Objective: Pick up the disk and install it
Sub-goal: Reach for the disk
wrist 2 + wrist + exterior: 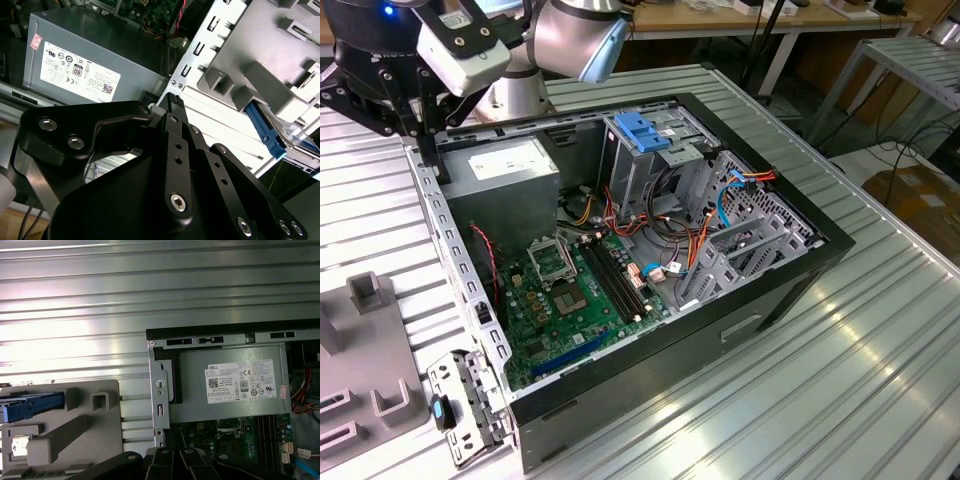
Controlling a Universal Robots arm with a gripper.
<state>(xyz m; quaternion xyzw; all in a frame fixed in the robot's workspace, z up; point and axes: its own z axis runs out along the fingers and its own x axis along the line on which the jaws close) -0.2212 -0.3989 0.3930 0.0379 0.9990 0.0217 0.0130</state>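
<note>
The flat silver disk point(31, 407) with blue plastic rails lies at the grey plastic holder's point(102, 440) edge, well apart from the closed, empty black gripper point(172, 101).

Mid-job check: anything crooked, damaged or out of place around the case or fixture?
Nothing stands out. The disk sits in its holder on the grey fixture beside the open case. Inside the case, the drive cage stands square and the loose cables lie over the motherboard with no visible damage.
</note>
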